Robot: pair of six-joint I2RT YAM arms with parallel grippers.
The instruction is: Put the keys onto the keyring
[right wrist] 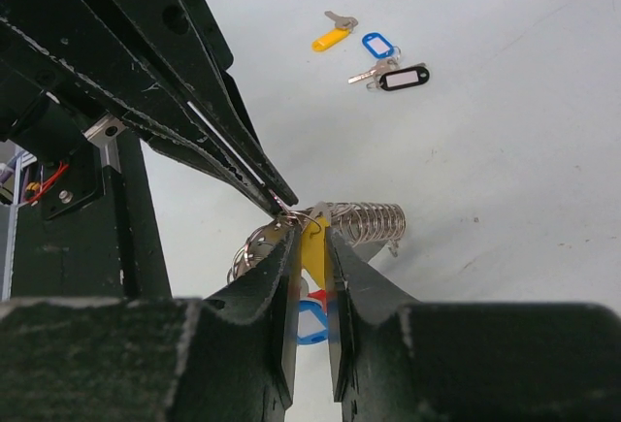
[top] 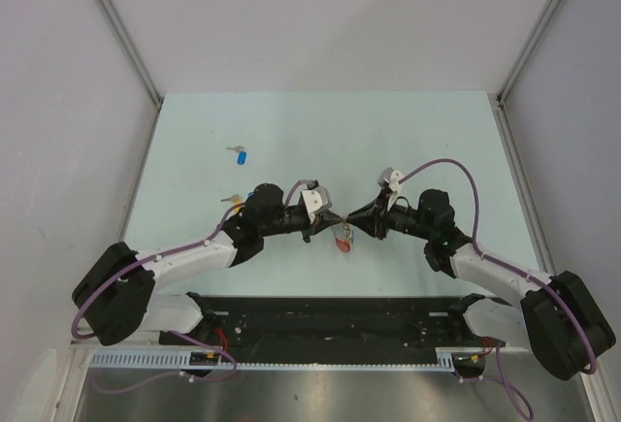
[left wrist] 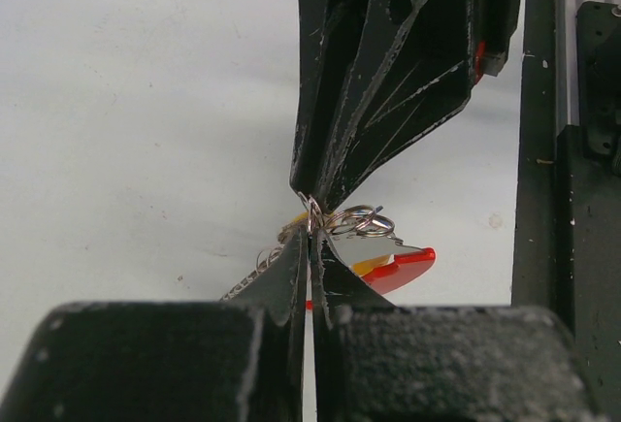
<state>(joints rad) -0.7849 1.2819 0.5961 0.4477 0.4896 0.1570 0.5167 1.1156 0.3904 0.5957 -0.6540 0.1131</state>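
Stretching between plain white walls (top: 320,15) framed by slanting aluminium posts (top: 116,24), a pale mint-green counter (top: 408,141) carries everything, and a black base rail (top: 330,317) runs along its near edge. Both arms meet tip to tip over the counter's middle.

The left tool (left wrist: 310,238) is closed to a hairline slit and pinches thin silvery wire loops of the large keyring (left wrist: 403,267), a thick red plastic arc joined to silvery metal coils. The keyring hangs just under the two tips; I cannot tell whether it touches the counter. The right tool (right wrist: 312,231) is nearly closed as well, its fingers slightly apart at the wire loops, with a yellow plastic tag (right wrist: 313,247) beyond them. A blue tag (right wrist: 310,323) shows just beneath it.

Well apart, toward the far left, loose keys lie flat. A yellow-tagged key (right wrist: 330,39), a blue-tagged key (right wrist: 377,46) and a black-tagged key (right wrist: 403,78) sit close together. A second blue-tagged key (top: 242,157) lies alone, farther off.
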